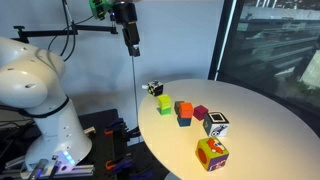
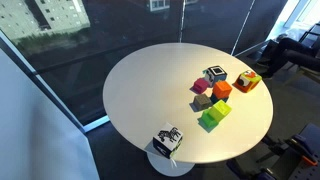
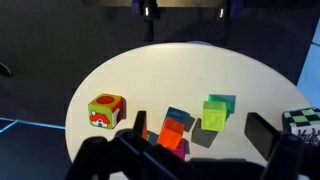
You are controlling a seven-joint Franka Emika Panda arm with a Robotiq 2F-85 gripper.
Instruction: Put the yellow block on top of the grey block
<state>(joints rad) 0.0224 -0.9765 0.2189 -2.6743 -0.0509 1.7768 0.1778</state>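
Blurred dark fingers (image 3: pixel 265 138) of our hand (image 3: pixel 200 135) fill the bottom of the wrist view, spread wide and holding nothing. Past them the yellow block (image 3: pixel 215 112) sits on a green block near an orange block (image 3: pixel 172 135). In an exterior view the hand (image 1: pixel 132 47) hangs high, well above the yellow block (image 1: pixel 165 103). In an exterior view the yellow block (image 2: pixel 213 115) lies just beside the orange block (image 2: pixel 221 90).
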